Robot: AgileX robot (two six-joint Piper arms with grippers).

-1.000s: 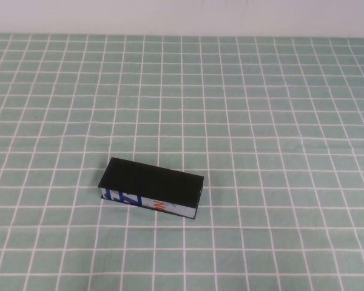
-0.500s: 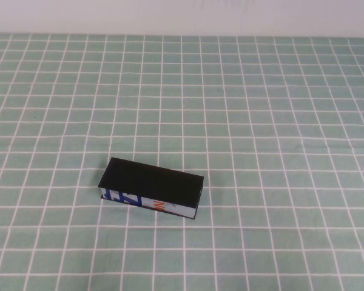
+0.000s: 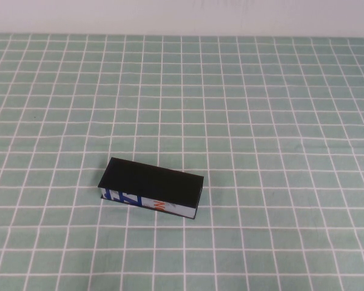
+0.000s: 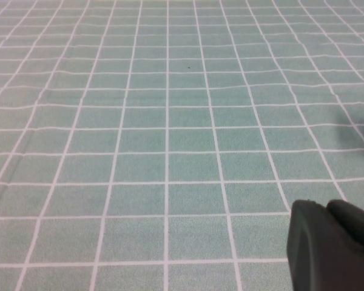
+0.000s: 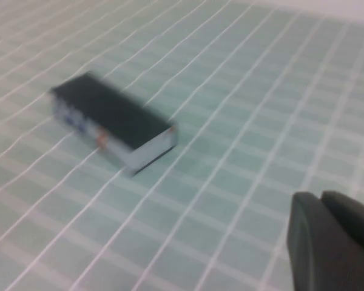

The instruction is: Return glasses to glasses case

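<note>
Whereas a dark bit of the right arm was seen at the lower right edge of the high view before, it is gone now. The glasses case (image 3: 150, 187) lies closed and unmoved on the checked cloth (image 3: 261, 121). Left gripper (image 4: 333, 245) and right gripper (image 5: 330, 239) are each glimpsed only from their wrist cameras; both are closed.

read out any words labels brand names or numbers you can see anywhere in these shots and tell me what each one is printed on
No text can be read.
Glasses case, lid shut, on the checked tablecloth: blue and orange print on its white front side, too small and blurred to read.
Left gripper, away from the case: no markings visible.
Right gripper, away from the case: no markings visible.
The glasses are not in view.
</note>
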